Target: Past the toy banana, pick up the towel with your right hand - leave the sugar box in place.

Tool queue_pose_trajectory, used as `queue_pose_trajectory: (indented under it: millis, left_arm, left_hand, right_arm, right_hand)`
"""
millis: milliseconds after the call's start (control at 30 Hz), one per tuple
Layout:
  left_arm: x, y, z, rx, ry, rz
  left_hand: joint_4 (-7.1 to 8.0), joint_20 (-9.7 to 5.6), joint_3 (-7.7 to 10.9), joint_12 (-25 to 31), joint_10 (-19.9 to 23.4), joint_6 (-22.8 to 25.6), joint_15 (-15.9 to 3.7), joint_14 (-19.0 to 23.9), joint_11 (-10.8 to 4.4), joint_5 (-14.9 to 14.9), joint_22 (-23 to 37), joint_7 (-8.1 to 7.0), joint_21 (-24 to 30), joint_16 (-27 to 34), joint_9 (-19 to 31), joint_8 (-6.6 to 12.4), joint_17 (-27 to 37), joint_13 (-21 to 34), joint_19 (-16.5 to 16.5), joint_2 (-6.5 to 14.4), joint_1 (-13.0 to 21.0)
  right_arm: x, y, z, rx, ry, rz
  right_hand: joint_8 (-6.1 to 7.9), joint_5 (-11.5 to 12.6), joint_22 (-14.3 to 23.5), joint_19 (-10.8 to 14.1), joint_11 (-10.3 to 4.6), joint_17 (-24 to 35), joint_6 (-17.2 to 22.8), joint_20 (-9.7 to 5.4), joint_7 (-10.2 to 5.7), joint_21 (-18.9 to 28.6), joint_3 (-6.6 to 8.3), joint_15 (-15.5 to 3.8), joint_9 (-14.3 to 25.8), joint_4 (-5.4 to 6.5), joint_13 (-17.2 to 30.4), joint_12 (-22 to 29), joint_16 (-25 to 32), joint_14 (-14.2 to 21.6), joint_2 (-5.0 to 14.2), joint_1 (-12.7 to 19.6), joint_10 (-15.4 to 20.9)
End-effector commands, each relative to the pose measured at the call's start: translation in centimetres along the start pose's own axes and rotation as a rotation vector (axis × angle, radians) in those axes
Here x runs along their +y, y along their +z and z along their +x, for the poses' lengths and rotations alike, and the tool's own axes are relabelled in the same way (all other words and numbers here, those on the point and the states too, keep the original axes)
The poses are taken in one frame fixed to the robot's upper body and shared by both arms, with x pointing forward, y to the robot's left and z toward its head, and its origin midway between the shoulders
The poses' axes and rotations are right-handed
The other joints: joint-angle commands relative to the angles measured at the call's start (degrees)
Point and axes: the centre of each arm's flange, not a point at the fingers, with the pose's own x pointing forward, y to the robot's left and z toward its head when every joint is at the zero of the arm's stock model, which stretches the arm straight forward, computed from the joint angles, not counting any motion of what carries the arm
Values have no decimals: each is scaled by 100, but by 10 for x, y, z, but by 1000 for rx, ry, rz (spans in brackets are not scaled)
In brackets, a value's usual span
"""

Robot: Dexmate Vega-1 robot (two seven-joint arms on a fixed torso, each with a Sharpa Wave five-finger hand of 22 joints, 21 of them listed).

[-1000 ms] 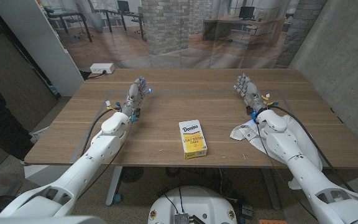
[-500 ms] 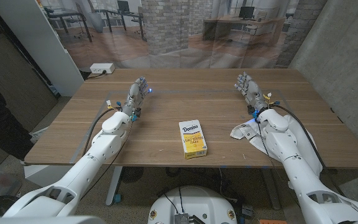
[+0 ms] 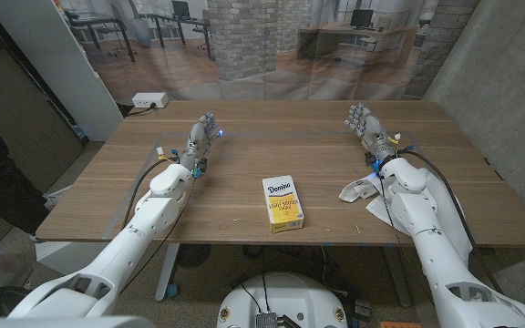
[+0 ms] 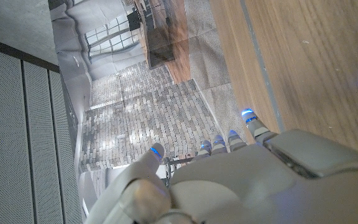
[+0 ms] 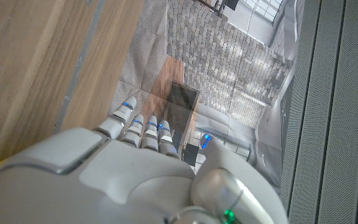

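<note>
The right hand (image 3: pixel 363 123) stands toward the tabletop's (image 3: pixel 262 155) far right corner, fingers spread and holding nothing; the white towel (image 3: pixel 361 192) lies crumpled near the right part of the near edge, partly under that forearm; the left hand (image 3: pixel 200 135) is likewise spread and empty by the far left; the sugar box (image 3: pixel 282 202) lies at the near edge's middle.

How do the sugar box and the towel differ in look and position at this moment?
The sugar box is a rigid white-and-yellow carton, fully visible near the table's front middle; the towel is a crumpled white cloth, partly hidden under the right arm. The box lies apart from both arms; the towel lies nearer the front edge than the right hand. Both rest on the table, ungrasped.
</note>
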Motion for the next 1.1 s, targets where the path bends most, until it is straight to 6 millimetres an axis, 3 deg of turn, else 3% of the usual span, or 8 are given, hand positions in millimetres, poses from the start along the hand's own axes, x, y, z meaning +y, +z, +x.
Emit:
queue_pose_trajectory:
  millis: [33,1100]
  left_arm:
    - [-1,0,-1,0,-2,1]
    - [-1,1,-1,3,-7,4]
  left_hand:
    - [-16,27,18,28,-559,-546,47,-898,24,21,33,4,-12,34,19,27,21,31,-478,647,1]
    - [-16,30,9,30,-543,-529,44,-886,28,27,34,2,-42,34,21,26,20,33,-460,650,3]
  right_arm:
    - [-3,9,-5,-25,-10,-57]
    - [-6,38,-11,-129,-73,-245]
  right_hand:
    - [46,-13,28,81,-4,3,84,16,1,13,43,35,20,-28,27,48,39,70,132,95,85]
    - [86,-52,27,294,32,-7,476,41,6,17,199,40,21,-168,29,101,43,385,133,263,543]
